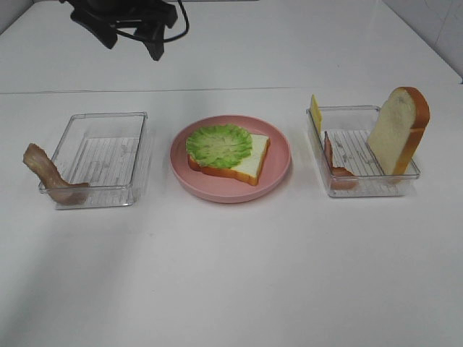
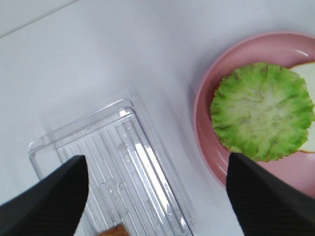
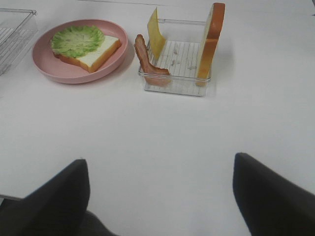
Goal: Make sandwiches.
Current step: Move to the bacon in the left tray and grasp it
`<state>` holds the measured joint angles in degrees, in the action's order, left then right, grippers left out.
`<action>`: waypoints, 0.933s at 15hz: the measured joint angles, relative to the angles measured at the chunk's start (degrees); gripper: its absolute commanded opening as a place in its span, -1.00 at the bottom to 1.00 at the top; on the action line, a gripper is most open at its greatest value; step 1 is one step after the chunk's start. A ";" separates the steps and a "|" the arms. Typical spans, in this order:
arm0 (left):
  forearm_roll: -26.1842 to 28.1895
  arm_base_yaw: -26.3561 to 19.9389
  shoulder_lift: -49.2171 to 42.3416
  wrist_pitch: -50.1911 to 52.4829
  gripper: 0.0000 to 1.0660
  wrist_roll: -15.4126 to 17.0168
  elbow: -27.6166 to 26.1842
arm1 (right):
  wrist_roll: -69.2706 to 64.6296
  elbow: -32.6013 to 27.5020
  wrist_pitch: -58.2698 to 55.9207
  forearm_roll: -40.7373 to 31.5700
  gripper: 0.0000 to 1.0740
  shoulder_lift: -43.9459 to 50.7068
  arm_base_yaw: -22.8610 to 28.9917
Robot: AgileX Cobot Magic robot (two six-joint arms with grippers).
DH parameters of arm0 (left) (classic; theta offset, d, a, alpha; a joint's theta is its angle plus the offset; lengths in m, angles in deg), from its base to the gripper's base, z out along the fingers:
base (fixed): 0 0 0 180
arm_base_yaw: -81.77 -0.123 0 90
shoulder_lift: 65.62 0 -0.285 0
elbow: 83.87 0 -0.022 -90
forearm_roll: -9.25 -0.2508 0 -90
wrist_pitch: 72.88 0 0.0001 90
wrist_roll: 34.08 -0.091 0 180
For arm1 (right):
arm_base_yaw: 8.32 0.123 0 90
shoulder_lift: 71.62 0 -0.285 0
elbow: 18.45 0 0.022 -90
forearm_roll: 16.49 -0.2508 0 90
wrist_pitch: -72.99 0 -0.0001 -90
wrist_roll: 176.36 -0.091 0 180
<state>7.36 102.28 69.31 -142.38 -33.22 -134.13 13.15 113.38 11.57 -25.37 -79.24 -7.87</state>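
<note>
Middle of the tabletop (image 1: 231, 275), and there's the pink plate (image 1: 278, 170) with a sandwich under way. The bottom bread slice (image 1: 253, 163) lies flat on it. The lettuce leaf (image 1: 218, 144) is spread over most of that slice, leaving one white corner showing.

Over toward the left edge sits the left tray (image 1: 108, 117), clear plastic. The left bacon strip (image 1: 45, 172) is draped over its near left corner, one end poking out past the wall and the other end down inside.

Toward the right edge, the right tray (image 1: 365, 189) carries the rest. The cheese slice (image 1: 315, 113) stands up at its far left corner, and the right bacon strip (image 1: 333, 160) leans along the left wall. The upright bread slice (image 1: 398, 130) is propped on edge against the right wall.

Now the arms. The left pincer (image 2: 157, 196) has its jaws spread wide with nothing between them. It hangs above the left tray, with the plate and its lettuce just off to one side.

The right pincer (image 3: 162, 196) is wide open too, and empty. It hovers over bare tabletop on the near side of the right tray, well apart from it, with tray and plate both in its view.
</note>
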 measured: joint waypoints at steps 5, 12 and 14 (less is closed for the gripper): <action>1.89 -8.48 -7.10 0.00 0.38 0.92 6.76 | 0.00 0.00 0.00 0.00 0.43 0.00 0.00; 1.43 -12.15 -16.04 0.63 0.38 1.43 33.63 | 0.00 0.00 0.00 0.00 0.43 0.00 0.00; 1.26 -12.15 -16.90 2.35 0.38 2.41 37.36 | 0.00 0.00 0.00 0.00 0.43 0.00 0.00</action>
<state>8.62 90.13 52.41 -140.03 -30.81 -96.78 13.15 113.38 11.57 -25.37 -79.24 -7.87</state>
